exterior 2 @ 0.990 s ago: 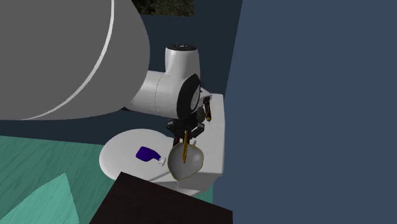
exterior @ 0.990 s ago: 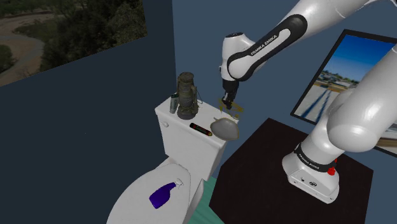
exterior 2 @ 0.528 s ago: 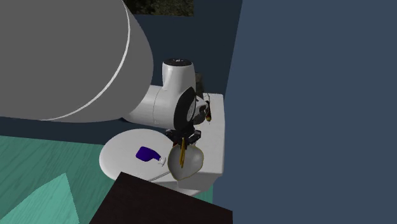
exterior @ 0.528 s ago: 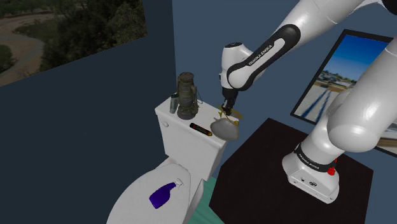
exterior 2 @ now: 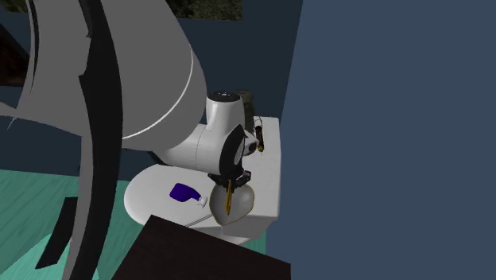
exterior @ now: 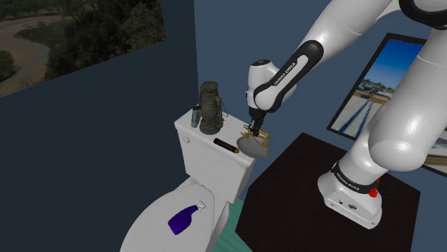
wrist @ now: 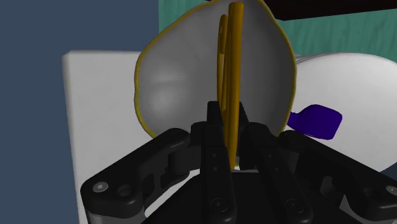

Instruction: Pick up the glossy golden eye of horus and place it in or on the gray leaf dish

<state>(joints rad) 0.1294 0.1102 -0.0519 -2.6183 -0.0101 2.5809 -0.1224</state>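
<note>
Golden eye of horus [wrist: 232, 76] is pinched edge-on between the two black fingers of the gripper [wrist: 230, 133], which are closed against its flat sides, so the thin glossy plate stands upright out of the hand. Beyond it in the wrist view lies the gray leaf dish [wrist: 172, 83], a shallow bowl with a thin yellow rim, and the plate's far end reaches in over the bowl. Whether it touches the dish's floor cannot be told.

In the shoulder view the gripper [exterior: 254, 133] points straight down over the toilet tank [exterior: 215, 161], with the eye of horus [exterior: 260, 136] hanging from it right at the top of the leaf dish [exterior: 251, 148]. The dish sits at the 4 o'clock end of the tank lid. Just beside it, at its 9 o'clock, lies a small dark remote [exterior: 226, 145] with red marks. At the dish's 10 o'clock stands a dark old lantern [exterior: 208, 107], and a small gray bottle [exterior: 195, 116] stands at the lantern's 8 o'clock, close against it. A purple spray bottle [exterior: 183, 218] lies on the closed toilet lid [exterior: 154, 225], at 7 o'clock from the dish and well apart from it. The arm's dark stand [exterior: 301, 193] is at the dish's 4 o'clock.

In the second exterior view the eye of horus [exterior 2: 230, 196] hangs vertical from the hand, inside the outline of the dish [exterior 2: 238, 208], with the spray bottle [exterior 2: 185, 192] at its 9 o'clock.
</note>
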